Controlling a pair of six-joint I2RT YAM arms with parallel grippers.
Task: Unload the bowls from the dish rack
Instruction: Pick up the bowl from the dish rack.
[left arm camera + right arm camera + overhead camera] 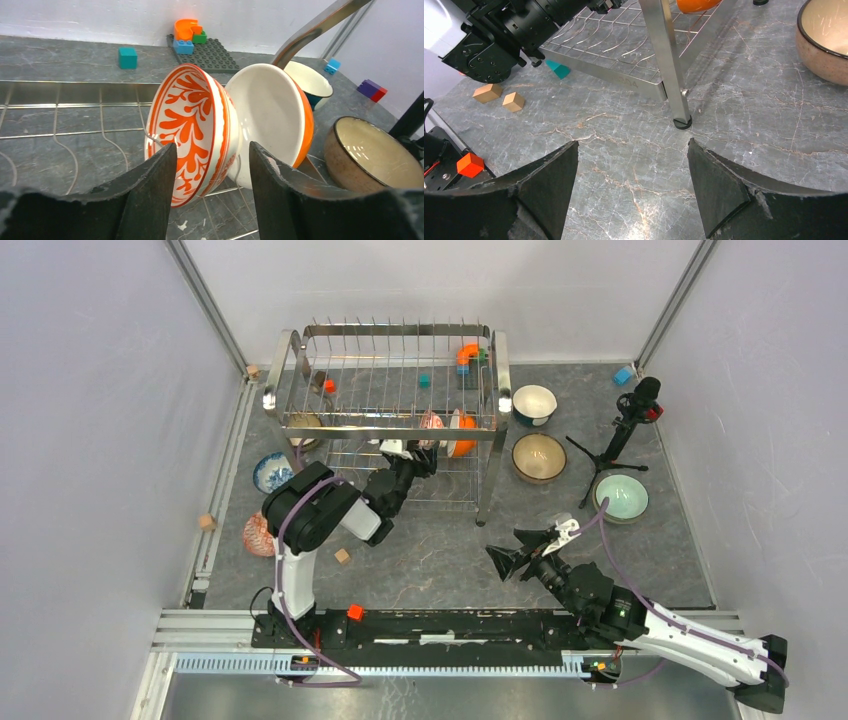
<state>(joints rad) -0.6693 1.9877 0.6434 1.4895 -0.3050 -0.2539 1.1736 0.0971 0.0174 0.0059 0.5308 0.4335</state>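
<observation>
In the lower tier of the rack (499, 375), the left gripper (212, 150) is held with its jaws apart, one on each side of the red-patterned bowl (192, 125), which stands on edge in the wires. No contact is shown yet. For a sound grasp, the jaws should be pushed a little deeper over the rim before being closed, so that the wall is pinched and not the lip alone. The bowl should then be drawn straight out of its slot, since the orange bowl (272, 115) leans just beside it on the right and could be tipped. Further right, the right gripper (633, 145) hangs over the desk (624, 125) near a rack leg, jaws apart and holding nothing. A faint stamp is seen on the rack's lower rail, but it cannot be read; no other writing is made out.
</observation>
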